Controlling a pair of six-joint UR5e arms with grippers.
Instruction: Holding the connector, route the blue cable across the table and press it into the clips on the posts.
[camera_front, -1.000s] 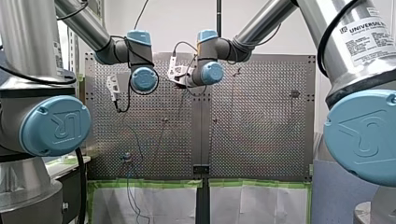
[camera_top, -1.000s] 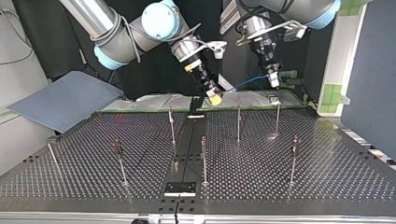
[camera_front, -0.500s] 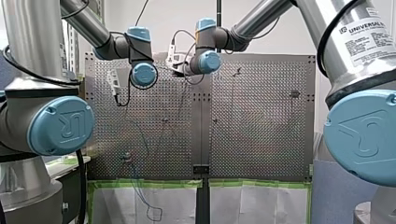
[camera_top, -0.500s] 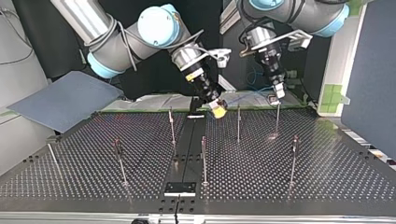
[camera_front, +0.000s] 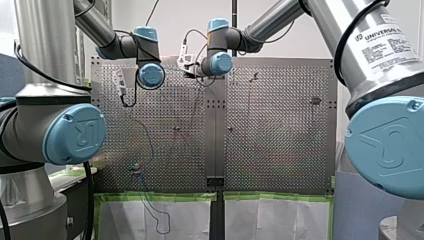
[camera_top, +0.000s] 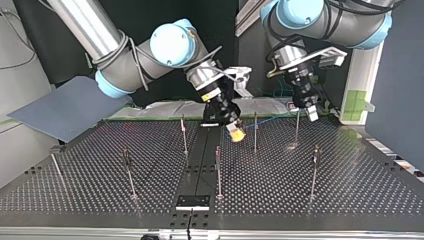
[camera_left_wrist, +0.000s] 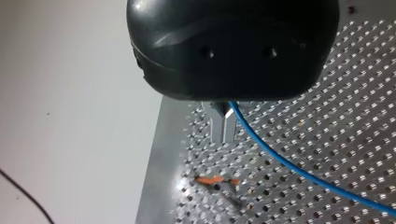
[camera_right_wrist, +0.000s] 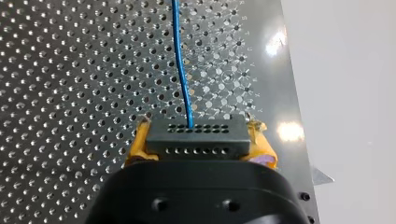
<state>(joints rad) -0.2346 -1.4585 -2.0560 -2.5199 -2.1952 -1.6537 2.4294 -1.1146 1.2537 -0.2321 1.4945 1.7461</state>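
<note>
While routing is barely begun (nothing seated yet, I judge) | my right gripper (camera_right_wrist: 200, 136) clamps the connector (camera_right_wrist: 196, 142) | my left gripper (camera_left_wrist: 223, 128) pinches the blue cable (camera_right_wrist: 183, 70) | next: seat cable on post (camera_top: 255, 132), 3 o'clock of connector, top view.
</note>
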